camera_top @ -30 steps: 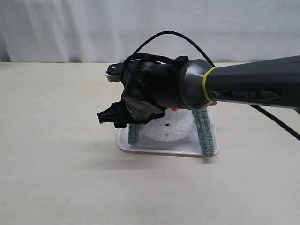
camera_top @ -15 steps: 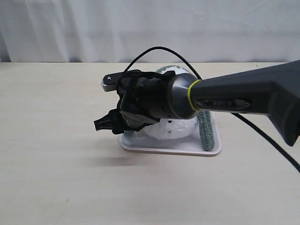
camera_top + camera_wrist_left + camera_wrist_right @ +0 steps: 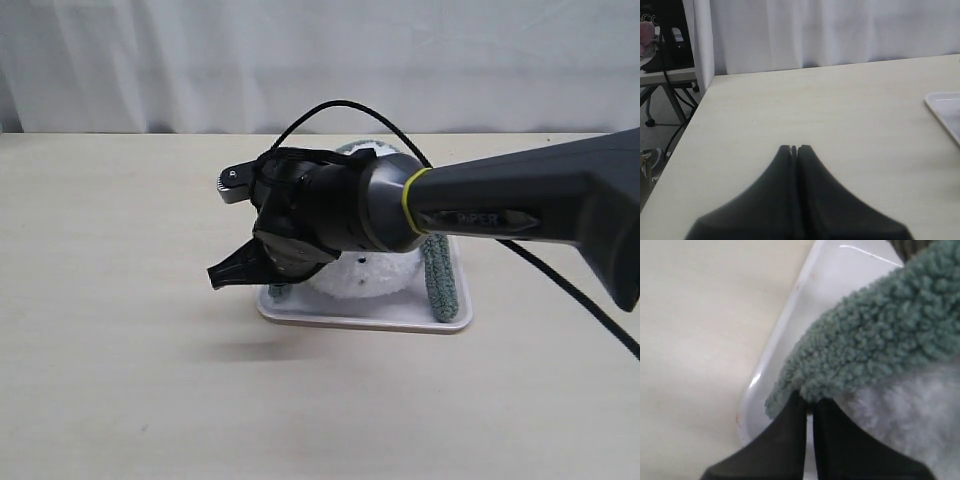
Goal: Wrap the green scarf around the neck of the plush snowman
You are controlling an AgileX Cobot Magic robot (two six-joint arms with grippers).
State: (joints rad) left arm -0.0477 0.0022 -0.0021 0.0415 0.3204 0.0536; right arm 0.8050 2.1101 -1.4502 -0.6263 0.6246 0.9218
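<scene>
**A:** Entry: scarf job. Which step is running?

**B:** Draping, I am judging. The green scarf (image 3: 437, 272) is lying over the plush snowman (image 3: 372, 277), which is sitting in the white tray (image 3: 360, 318). One end is hanging down its right side, and a short tip is showing at the tray's left edge. The arm is hiding the snowman's neck.

**A:** Right hand?

**B:** The right hand (image 3: 218, 273) is reaching across, low over the tray's left end. Its fingers are pressing together, with the green scarf's end between them.

**A:** Left hand?

**B:** The left hand (image 3: 794, 149) is hanging over the bench (image 3: 120, 350), pressed together on nothing.

**A:** Next?

**B:** Likely crossing the held end before the neck.
</scene>
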